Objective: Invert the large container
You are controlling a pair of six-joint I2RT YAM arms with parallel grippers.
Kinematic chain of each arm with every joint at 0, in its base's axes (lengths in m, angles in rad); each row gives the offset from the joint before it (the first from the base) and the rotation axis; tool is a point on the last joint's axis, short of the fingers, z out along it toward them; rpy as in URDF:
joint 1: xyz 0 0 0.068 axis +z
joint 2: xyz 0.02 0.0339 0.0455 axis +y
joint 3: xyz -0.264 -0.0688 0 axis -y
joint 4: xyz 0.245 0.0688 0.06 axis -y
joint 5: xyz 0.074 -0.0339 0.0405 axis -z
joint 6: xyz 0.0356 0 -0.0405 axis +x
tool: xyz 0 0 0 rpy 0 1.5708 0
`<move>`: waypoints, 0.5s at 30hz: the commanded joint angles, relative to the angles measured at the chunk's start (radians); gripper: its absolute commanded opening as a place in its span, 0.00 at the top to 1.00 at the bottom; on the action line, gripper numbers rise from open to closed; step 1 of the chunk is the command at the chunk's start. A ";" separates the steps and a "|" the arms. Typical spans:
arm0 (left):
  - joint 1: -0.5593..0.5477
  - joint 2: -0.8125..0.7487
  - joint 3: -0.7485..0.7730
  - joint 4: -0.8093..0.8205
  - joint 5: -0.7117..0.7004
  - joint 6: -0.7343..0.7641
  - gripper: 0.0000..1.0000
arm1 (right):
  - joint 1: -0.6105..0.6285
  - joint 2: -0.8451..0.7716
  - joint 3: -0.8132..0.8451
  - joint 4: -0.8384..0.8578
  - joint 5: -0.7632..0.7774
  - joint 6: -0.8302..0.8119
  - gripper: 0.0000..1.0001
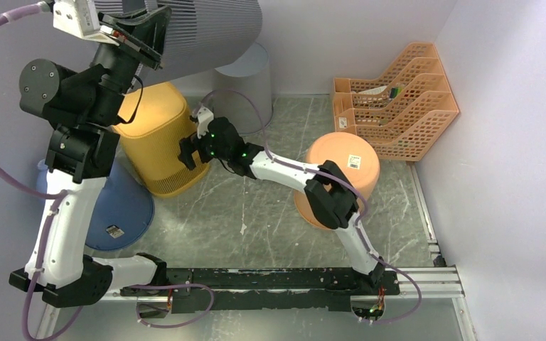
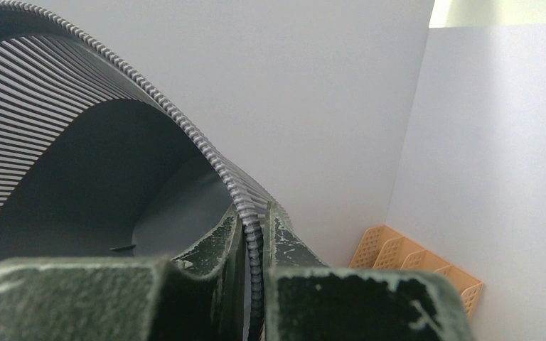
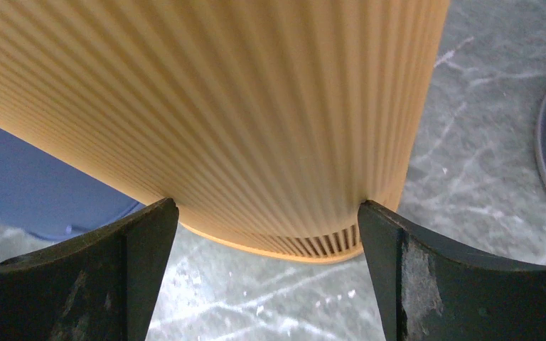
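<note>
The large container is a grey ribbed bin (image 1: 199, 32), lifted high and lying on its side at the back left, with its open mouth toward the left arm. My left gripper (image 1: 149, 35) is shut on its rim; the left wrist view shows the ribbed rim (image 2: 256, 234) pinched between the fingers, with the dark inside (image 2: 78, 163) to the left. My right gripper (image 1: 188, 153) is open and empty, with its jaws in front of the side wall of a yellow ribbed bin (image 3: 242, 106), about touching it.
The yellow bin (image 1: 156, 135) stands upside down at the centre left. A blue bin (image 1: 117, 206) lies beside the left arm. An orange bin (image 1: 345, 170) stands upside down under the right arm. A small grey bin (image 1: 245, 78) stands at the back wall. An orange file rack (image 1: 398, 99) is at the back right.
</note>
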 commanded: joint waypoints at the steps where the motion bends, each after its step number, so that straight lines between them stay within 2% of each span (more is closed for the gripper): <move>1: -0.002 -0.051 -0.009 0.189 0.064 0.032 0.93 | -0.005 0.091 0.146 0.079 -0.025 0.026 0.00; 10: -0.002 -0.044 -0.039 0.203 0.086 0.049 0.93 | -0.061 0.319 0.469 0.123 -0.014 0.047 0.00; 15: -0.002 -0.041 -0.052 0.208 0.078 0.066 0.93 | -0.090 0.290 0.450 0.142 -0.008 0.041 0.00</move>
